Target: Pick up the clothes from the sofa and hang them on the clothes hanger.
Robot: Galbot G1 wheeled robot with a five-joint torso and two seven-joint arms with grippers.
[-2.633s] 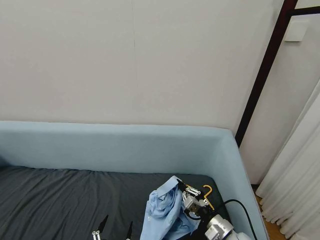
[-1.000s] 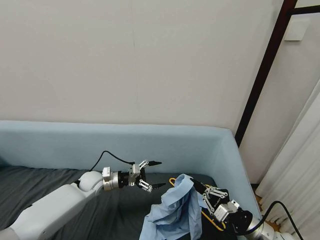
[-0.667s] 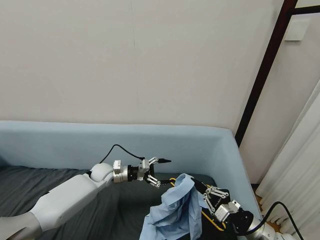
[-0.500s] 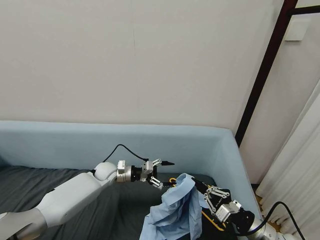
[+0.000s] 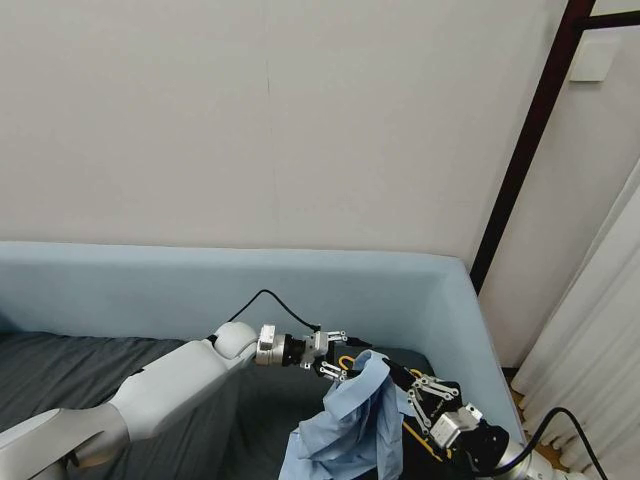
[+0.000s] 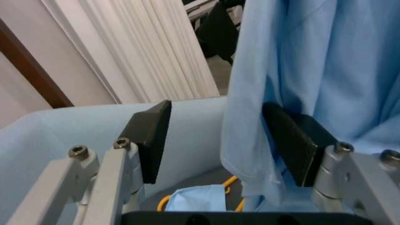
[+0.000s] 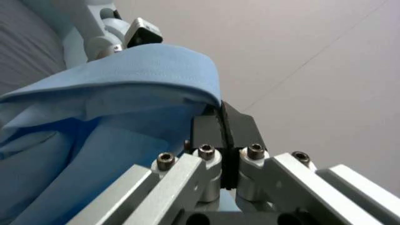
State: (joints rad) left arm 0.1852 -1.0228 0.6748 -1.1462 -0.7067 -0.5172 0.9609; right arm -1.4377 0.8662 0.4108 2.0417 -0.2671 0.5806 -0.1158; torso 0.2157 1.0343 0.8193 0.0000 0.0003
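Left gripper (image 6: 218, 140) is spread wide around the shirt (image 5: 350, 430) edge; right gripper (image 7: 220, 125) pinches it tight. Left should take plenty before squeezing.

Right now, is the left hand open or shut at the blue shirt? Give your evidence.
Open: on the left hand the pads stand wide apart, and an edge of the blue shirt hangs between them, unclamped.

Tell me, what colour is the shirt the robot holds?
Plain light blue. The light blue fabric shirt shows best in the head view.
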